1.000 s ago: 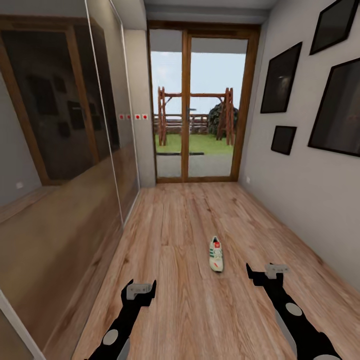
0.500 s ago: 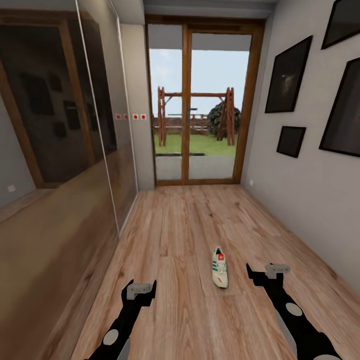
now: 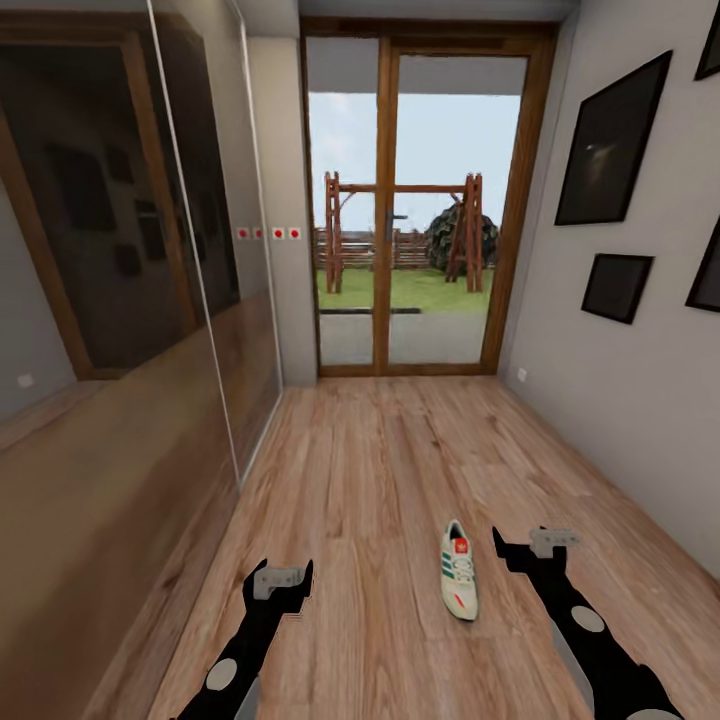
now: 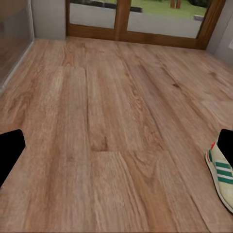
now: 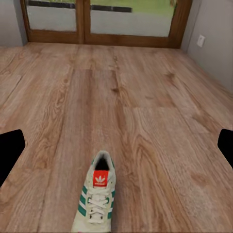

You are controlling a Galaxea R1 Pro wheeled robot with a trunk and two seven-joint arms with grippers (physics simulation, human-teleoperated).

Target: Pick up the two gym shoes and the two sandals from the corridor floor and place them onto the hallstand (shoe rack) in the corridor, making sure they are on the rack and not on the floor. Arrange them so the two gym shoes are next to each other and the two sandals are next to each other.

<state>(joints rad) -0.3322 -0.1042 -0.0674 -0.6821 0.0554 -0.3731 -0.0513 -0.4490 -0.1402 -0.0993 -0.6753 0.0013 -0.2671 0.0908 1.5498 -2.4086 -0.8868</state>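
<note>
Open corridor floor [image 3: 350, 480] is seen ahead, up to the glass door [image 3: 420, 200]. One gym shoe [image 3: 459, 570] lies just fwd-left of right gripper [image 3: 525, 545]. Passage is bounded by mirrored wall [image 3: 120, 350] on left, grey wall [image 3: 620, 400] on right.

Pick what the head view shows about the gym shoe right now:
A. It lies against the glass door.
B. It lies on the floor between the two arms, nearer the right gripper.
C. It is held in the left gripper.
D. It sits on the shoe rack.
B: the gym shoe lies on the corridor floor, close beside the right gripper and farther from the left gripper.
</note>
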